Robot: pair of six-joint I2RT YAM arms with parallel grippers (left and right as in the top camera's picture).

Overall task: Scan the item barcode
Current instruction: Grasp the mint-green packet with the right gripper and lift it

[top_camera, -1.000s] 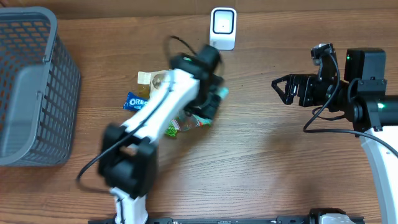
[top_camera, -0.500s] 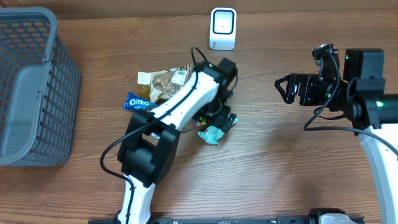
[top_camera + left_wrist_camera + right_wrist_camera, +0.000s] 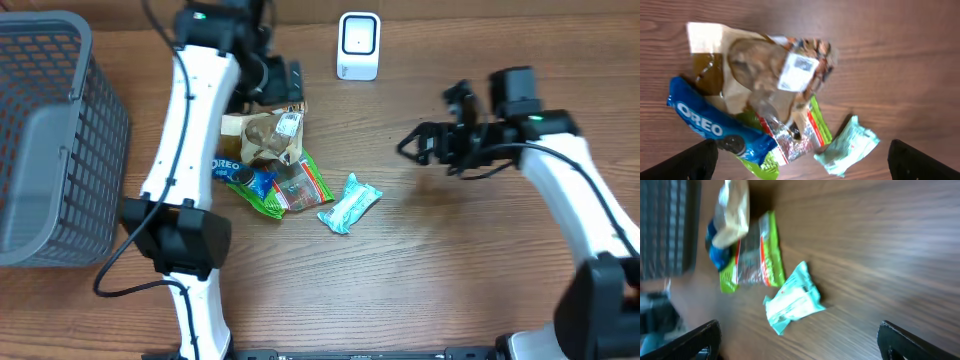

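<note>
A mint-green packet (image 3: 350,203) lies free on the wooden table, right of a pile of snacks. It also shows in the left wrist view (image 3: 847,146) and the right wrist view (image 3: 792,299). The white barcode scanner (image 3: 359,45) stands at the far edge. My left gripper (image 3: 287,80) hangs open over the far side of the pile, its jaws wide and empty (image 3: 802,165). My right gripper (image 3: 412,145) is open too, up and to the right of the packet, and holds nothing (image 3: 800,342).
The pile holds a blue Oreo pack (image 3: 235,172), a green packet (image 3: 297,185) and a brown bag with a white label (image 3: 265,135). A grey mesh basket (image 3: 50,130) stands at the left edge.
My left gripper opened, left the mint packet on the table and swung back to the far side of the pile. The right arm moved left toward the table's middle.
</note>
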